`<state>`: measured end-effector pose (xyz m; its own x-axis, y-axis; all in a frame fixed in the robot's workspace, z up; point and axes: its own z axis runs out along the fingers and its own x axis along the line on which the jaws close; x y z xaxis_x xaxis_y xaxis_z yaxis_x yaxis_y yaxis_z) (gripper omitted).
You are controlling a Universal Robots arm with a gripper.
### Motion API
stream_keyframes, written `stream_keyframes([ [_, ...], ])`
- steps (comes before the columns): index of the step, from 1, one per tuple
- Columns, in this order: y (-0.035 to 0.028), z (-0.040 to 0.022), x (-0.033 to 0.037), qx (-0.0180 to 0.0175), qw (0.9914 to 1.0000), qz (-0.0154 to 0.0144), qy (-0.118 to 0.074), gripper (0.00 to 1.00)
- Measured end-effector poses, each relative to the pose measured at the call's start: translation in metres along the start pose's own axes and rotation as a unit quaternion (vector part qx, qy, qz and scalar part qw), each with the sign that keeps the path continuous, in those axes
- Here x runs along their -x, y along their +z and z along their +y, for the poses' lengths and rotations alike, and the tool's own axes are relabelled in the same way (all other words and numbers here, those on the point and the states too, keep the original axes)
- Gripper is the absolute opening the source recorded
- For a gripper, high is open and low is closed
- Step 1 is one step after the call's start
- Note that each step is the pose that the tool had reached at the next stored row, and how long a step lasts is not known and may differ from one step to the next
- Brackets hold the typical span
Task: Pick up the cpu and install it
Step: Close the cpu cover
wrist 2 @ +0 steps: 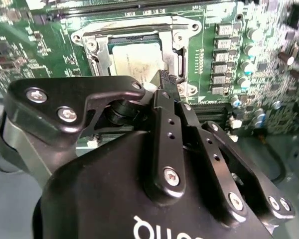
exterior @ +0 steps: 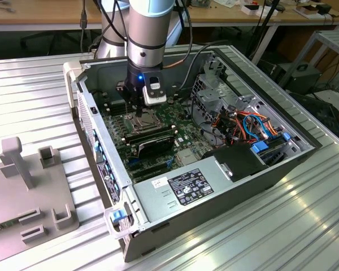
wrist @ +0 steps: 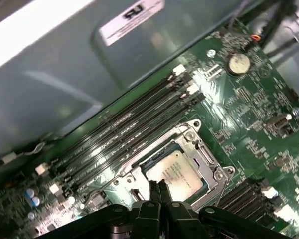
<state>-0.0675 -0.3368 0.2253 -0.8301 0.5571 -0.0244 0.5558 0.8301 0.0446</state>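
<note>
the tool (wrist: 156, 188) hangs just above one edge of the socket (wrist: 214, 172), its two fingertips pressed together with nothing between them. the cpu (wrist: 175, 172) lies flat inside the socket, metal lid up, its edges square with the socket frame. it looks nearly square, so i cannot tell a long axis. beyond the socket, the memory slots (wrist: 134, 122) run parallel to one cpu edge. the computer case (exterior: 175, 226) holding the socket sits on a ribbed metal surface (exterior: 282, 226).
</note>
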Motion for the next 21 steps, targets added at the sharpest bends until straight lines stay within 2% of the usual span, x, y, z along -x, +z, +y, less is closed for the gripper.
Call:
stream_keyframes([
  [1,0.0001,0.0000,0.0000,-0.0009,0.99995,-0.0003,-0.010,0.11],
  [2,0.0002,0.0000,0.0000,-0.0027,0.99953,-0.0010,-0.030,0.11],
  [4,0.0002,-0.0001,0.0000,-0.0038,0.99879,-0.0011,-0.049,0.11],
  [5,0.0004,0.0000,0.0000,-0.0048,0.99714,-0.0012,-0.075,0.11],
  [7,0.0006,-0.0001,-0.0001,-0.0054,0.99530,-0.0011,-0.097,0.11],
  [8,0.0007,-0.0001,-0.0001,-0.0059,0.99330,-0.0009,-0.115,0.11],
  [10,0.0008,-0.0001,-0.0001,-0.0061,0.99114,-0.0007,-0.133,0.11],
  [11,0.0009,-0.0001,-0.0001,-0.0061,0.98872,-0.0004,-0.150,0.11],
  [13,0.0010,-0.0001,-0.0001,-0.0060,0.98586,0.0000,-0.167,0.11],
  [14,0.0011,-0.0001,-0.0001,-0.0059,0.98364,0.0004,-0.180,0.11],
  [16,0.0013,-0.0001,-0.0001,-0.0054,0.98030,0.0009,-0.197,0.11],
  [18,0.0014,0.0000,-0.0001,-0.0047,0.97647,0.0014,-0.216,0.11],
  [19,0.0014,0.0000,-0.0001,-0.0045,0.97450,0.0018,-0.224,0.11],
  [20,0.0014,-0.0001,-0.0001,-0.0042,0.97192,0.0021,-0.235,0.11],
  [21,0.0015,0.0000,-0.0001,-0.0039,0.96978,0.0025,-0.244,0.11],
])
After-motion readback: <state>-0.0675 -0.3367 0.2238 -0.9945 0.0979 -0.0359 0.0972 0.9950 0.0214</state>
